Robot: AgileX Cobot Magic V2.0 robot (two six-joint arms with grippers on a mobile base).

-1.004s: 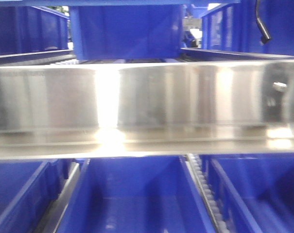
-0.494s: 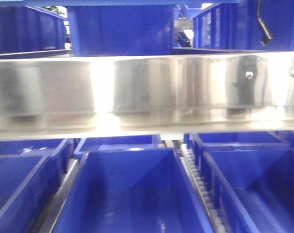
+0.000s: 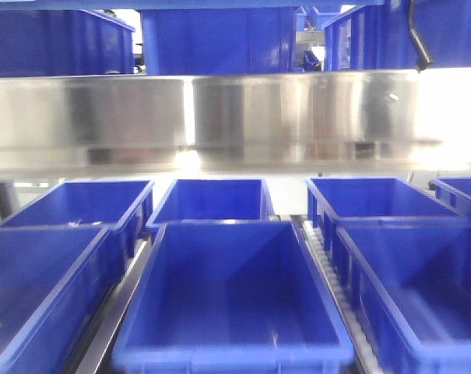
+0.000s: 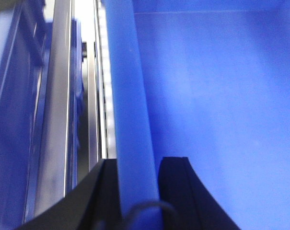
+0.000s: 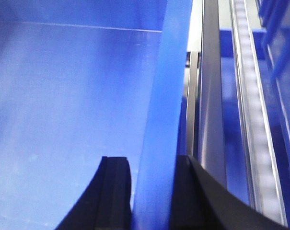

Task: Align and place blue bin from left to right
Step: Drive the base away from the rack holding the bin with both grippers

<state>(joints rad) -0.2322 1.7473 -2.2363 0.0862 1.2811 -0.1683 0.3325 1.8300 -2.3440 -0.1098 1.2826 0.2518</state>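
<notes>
**A:** Where is the blue bin (image 3: 219,261) right now?

**B:** Above the steel beam (image 3: 235,117), held between both grippers. It is open side up with nothing in it. Other bins (image 3: 212,201) sit below the beam, and a roller rail (image 3: 322,269) runs between them.

**A:** How do you think it will handle?

**B:** It looks like stiff moulded plastic, so it should not sag. Being empty, it is probably light, though it is bulky for one arm. The inner walls look smooth and glossy, and I would expect them to be slippery. The thick rim is the sensible place to hold it, one grip on each long side so it travels level.

**A:** And the arms?

**B:** They are already there. The left gripper (image 4: 139,163) straddles the left rim (image 4: 128,96), one finger inside the bin and one outside, pinched onto it. The right gripper (image 5: 151,160) clamps the right rim (image 5: 166,86) the same way. Both point along the rim toward the beam.

**A:** Is it lifted?

**B:** Yes, the grippers hold it above the beam.
</notes>
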